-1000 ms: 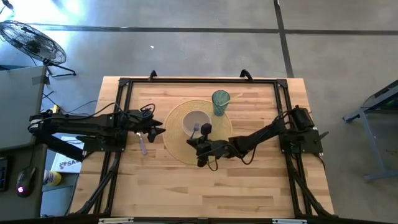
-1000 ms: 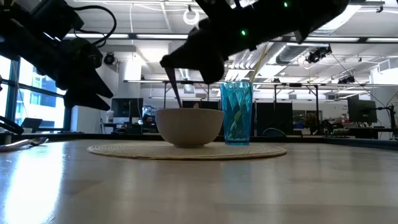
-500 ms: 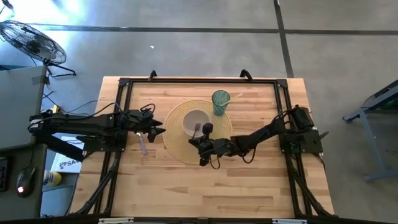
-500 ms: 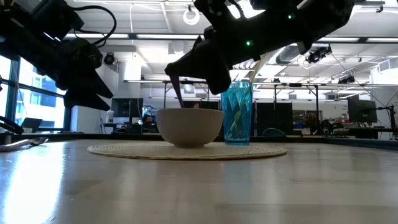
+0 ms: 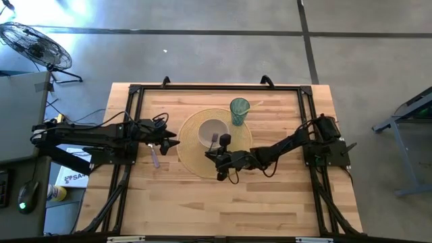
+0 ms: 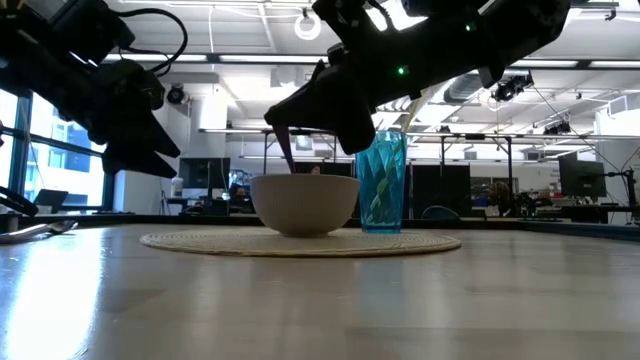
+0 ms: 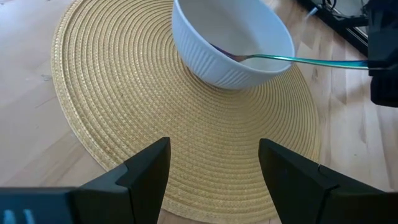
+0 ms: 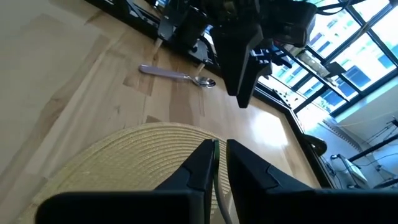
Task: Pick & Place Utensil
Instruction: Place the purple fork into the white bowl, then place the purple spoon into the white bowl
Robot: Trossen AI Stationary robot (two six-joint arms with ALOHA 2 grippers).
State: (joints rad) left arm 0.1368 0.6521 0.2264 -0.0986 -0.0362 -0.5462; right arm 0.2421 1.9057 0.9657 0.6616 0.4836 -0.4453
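In the white bowl on the woven mat, the fork leans tines-down, its handle just being let go by my right gripper over the rim. My left gripper hangs spread beside the mat, near a spoon. Teal cup stands behind the bowl.
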